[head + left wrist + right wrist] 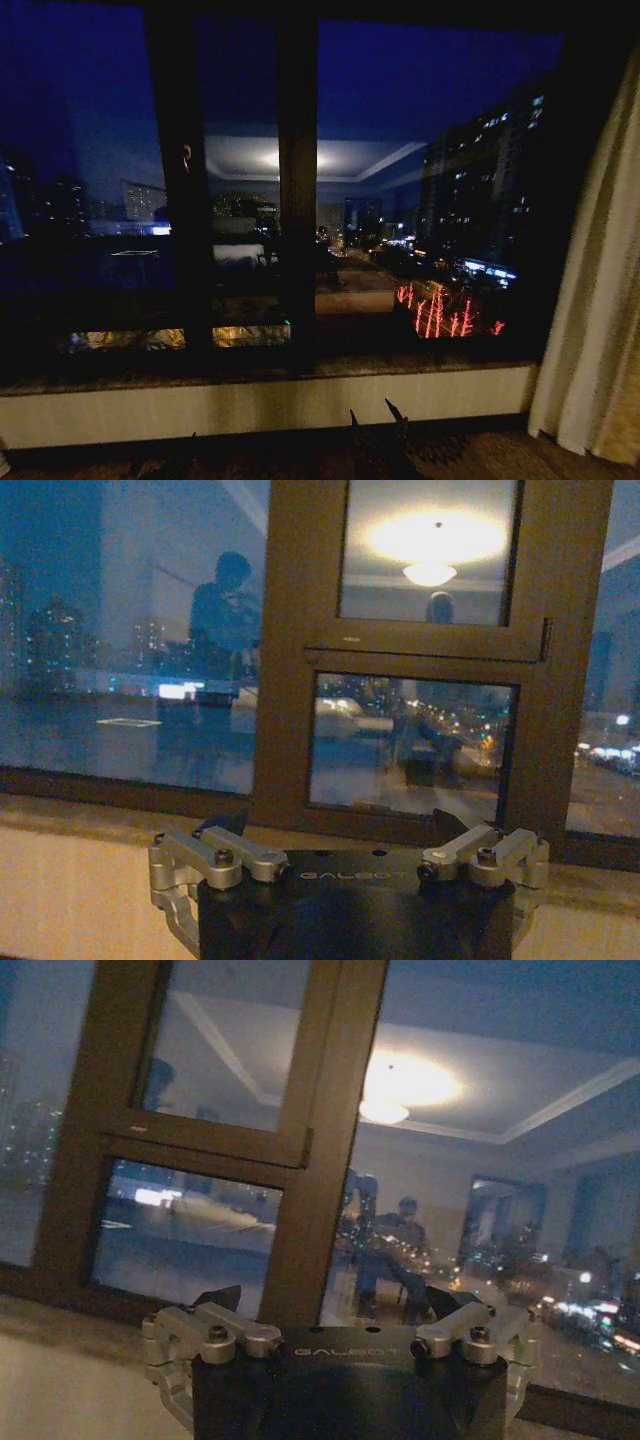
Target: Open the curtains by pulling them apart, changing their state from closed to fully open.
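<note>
At the far right of the head view I see the curtains [600, 300] bunched beside the dark window [420, 190]. Both my left end effector [345, 830] and right end effector [335, 1305] face the glass, fingers spread, empty.

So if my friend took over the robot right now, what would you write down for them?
Left gripper: open, holding nothing, pointed at the window frame.
Right gripper: open, holding nothing, also facing the window.
Curtain: bunched at the right edge of the window. The glass is uncovered, with the night city showing through.
Done: the window looks cleared from here.
Left: probably nothing, but the far left side is out of sight, so check it.
</note>
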You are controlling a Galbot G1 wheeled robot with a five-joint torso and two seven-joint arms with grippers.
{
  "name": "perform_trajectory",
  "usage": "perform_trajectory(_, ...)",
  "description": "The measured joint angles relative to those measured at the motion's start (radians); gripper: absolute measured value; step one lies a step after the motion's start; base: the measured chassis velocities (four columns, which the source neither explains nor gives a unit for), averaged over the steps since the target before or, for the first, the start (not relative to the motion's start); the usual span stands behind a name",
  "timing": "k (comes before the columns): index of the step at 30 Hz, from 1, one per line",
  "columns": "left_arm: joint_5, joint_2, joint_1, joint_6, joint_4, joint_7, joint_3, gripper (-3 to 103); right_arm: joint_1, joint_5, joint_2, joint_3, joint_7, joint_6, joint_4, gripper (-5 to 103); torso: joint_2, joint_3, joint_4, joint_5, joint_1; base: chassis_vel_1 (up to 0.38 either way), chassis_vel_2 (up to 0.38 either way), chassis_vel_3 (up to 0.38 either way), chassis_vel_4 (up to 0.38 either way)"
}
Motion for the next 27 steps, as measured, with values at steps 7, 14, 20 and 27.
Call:
perform_trajectory(7,-0.005,0.01,0.004,-0.008,0.0,0.001,-0.006,100,0.0,-0.021,0.0,-0.004,0.0,-0.006,-0.002,100,0.0,0.0,0.0,0.0004,0.0,0.324,-0.278,-0.323,0.288)
perform_trajectory(14,-0.003,0.009,0.002,-0.015,0.001,0.001,0.004,100,0.001,-0.041,0.0,-0.005,0.0,0.005,-0.01,100,0.001,0.0,-0.0005,0.0005,-0.001,0.098,-0.201,-0.117,0.195)
perform_trajectory(20,0.001,0.007,-0.007,-0.015,0.006,0.002,0.011,100,0.009,-0.043,0.0,-0.006,0.0,0.01,-0.018,100,0.0,0.001,-0.0003,0.0003,0.001,-0.014,0.006,0.018,-0.007)
perform_trajectory(27,0.005,0.012,-0.025,-0.012,0.019,0.002,0.013,100,0.013,-0.047,0.0,-0.017,0.006,0.01,-0.034,100,0.0,0.0,-0.0001,0.0,0.0,0.018,0.049,-0.001,-0.038)
